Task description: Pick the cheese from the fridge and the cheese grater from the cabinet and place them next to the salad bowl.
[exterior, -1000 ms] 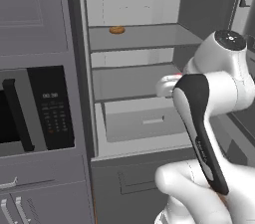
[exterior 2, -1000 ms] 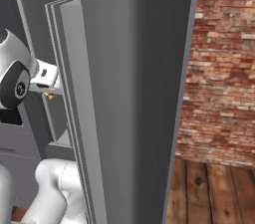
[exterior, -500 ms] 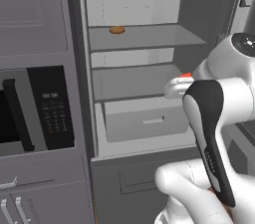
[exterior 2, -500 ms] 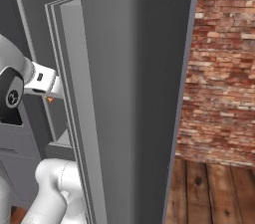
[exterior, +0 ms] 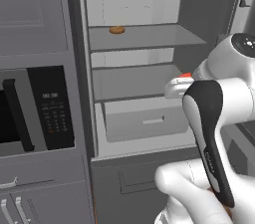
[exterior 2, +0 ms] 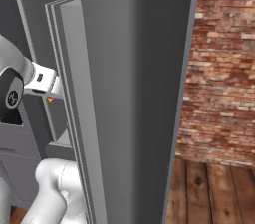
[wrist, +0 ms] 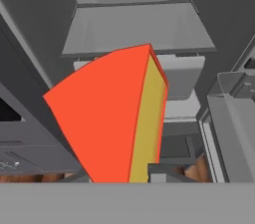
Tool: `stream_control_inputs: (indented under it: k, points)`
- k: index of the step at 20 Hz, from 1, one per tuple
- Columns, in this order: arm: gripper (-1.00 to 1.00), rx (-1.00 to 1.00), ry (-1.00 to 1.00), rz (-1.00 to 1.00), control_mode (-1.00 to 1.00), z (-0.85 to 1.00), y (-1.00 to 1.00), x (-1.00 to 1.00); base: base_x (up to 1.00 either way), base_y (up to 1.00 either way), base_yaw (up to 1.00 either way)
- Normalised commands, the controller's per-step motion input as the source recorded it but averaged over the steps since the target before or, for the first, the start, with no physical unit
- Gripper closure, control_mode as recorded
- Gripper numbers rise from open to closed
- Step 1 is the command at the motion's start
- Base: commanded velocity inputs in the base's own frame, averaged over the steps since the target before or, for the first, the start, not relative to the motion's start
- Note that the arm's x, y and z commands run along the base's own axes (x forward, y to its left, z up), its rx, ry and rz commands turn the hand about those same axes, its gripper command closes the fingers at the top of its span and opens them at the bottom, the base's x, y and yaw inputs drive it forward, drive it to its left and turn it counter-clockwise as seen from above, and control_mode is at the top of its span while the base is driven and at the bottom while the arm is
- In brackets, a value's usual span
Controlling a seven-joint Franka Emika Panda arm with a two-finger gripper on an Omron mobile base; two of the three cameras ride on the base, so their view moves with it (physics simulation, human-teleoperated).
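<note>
My gripper (wrist: 127,174) is shut on the cheese (wrist: 114,118), a yellow wedge with a broad red rind face, which looms large in the hand view. In the left base view the gripper (exterior: 178,84) hovers in front of the open fridge (exterior: 199,9) at middle-shelf height, with a sliver of the cheese (exterior: 185,75) showing above the hand. From the right, the cheese (exterior 2: 50,99) peeks out below the hand, beside the fridge door (exterior 2: 124,93). The cheese grater and the salad bowl are out of view.
A round brown food item (exterior: 117,30) lies on the upper shelf. A wide drawer (exterior: 144,118) sits below the middle shelf. The black-fronted microwave (exterior: 35,108) is to the left. The open fridge door stands close on the arm's right.
The hand with the cheese has drifted a little to the right, away from the middle shelf. The forearm has swung right with it.
</note>
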Motion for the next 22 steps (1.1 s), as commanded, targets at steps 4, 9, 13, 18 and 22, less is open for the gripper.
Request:
stream_control_inputs:
  k: [4, 9, 13, 18, 22]
  points:
    - [1.0, 0.0, 0.0, 0.0, -1.0, 0.0, 0.0, -0.06, 0.0, 0.0, 0.0]
    - [1.0, 0.0, 0.0, 0.0, 1.0, 0.0, 0.0, -0.06, -0.13, 0.0, 0.0]
    - [1.0, 0.0, 0.0, 0.0, 1.0, 0.0, 0.0, 0.0, -0.97, 0.04, 0.0]
    - [1.0, 0.0, 0.0, 0.0, 1.0, 0.0, 0.0, 0.0, -0.83, 0.39, 0.07]
    - [1.0, 0.0, 0.0, 0.0, 1.0, 0.0, 0.0, 0.0, -0.44, 0.48, 0.21]
